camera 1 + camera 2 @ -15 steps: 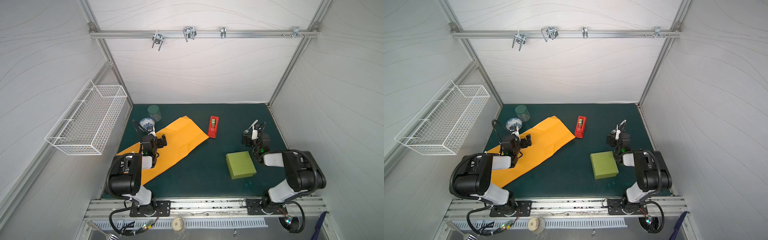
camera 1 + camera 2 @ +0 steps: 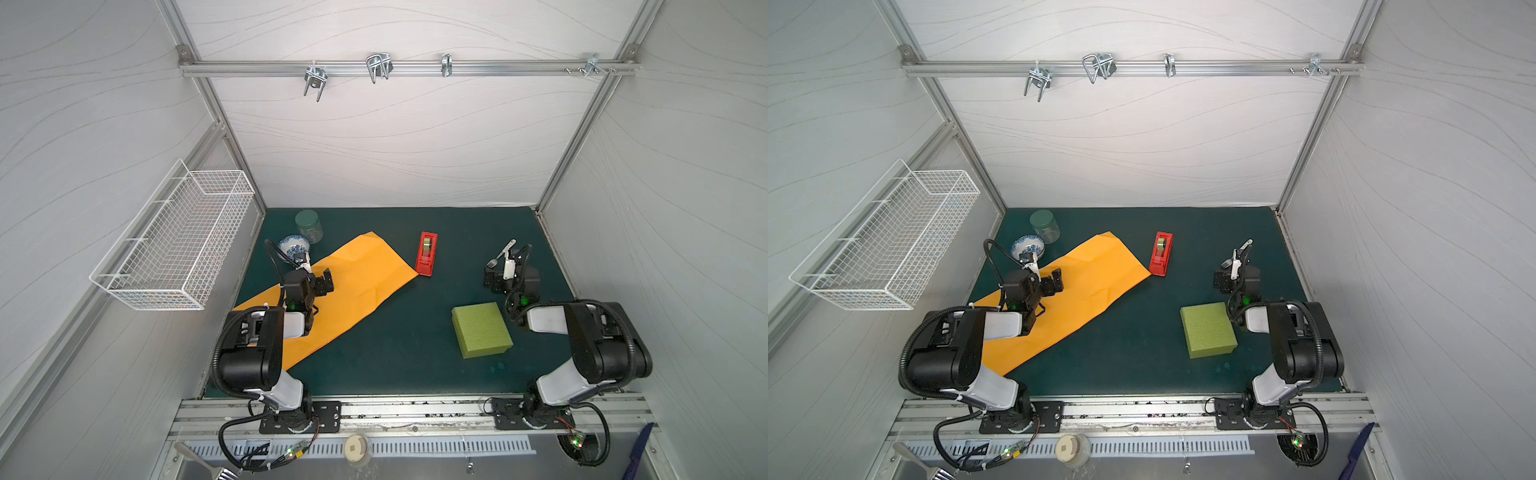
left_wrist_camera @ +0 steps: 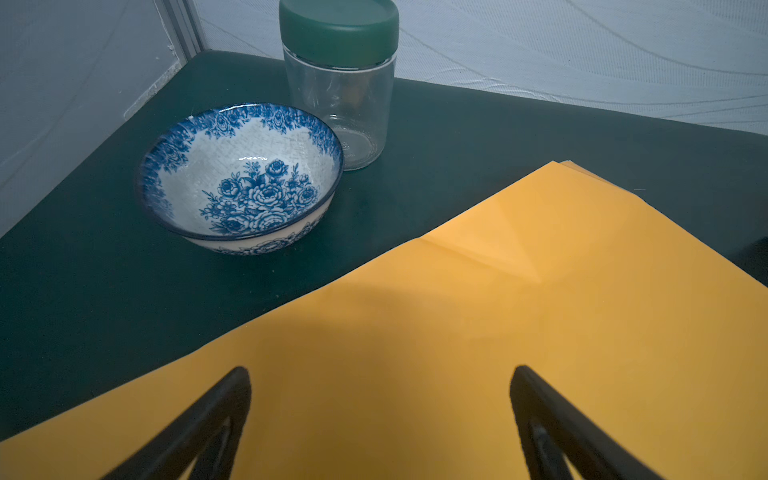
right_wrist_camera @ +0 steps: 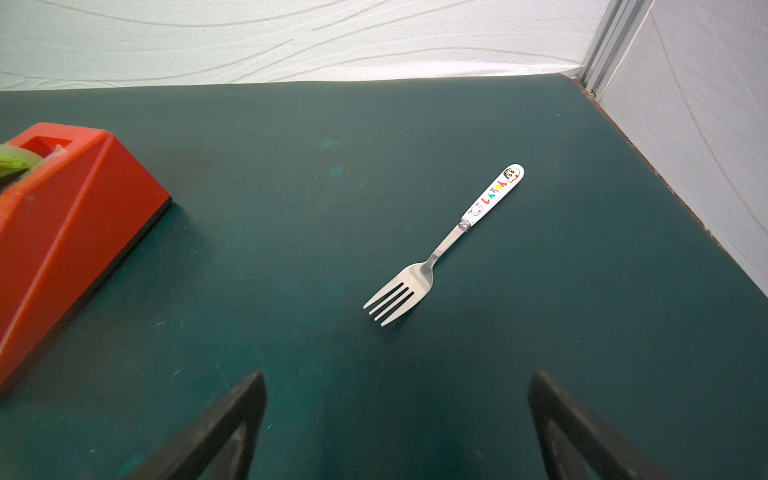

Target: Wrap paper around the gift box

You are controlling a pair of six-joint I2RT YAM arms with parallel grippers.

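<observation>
I see creased glossy orange paper sheet [image 2: 353, 286] flat on bench [image 2: 395, 357], corner just beside red wedge-shaped plastic tape dispenser [image 2: 426, 254]. Ribbed square yellow-green gift box [image 2: 482, 330] well apart from dispenser. Spread, empty: left hand [image 3: 380, 370], right hand [image 4: 399, 374].

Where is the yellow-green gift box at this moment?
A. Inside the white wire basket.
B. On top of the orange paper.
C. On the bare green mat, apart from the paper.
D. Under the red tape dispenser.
C: in both top views the gift box lies flat on the green mat, with a strip of bare mat between it and the paper.
</observation>
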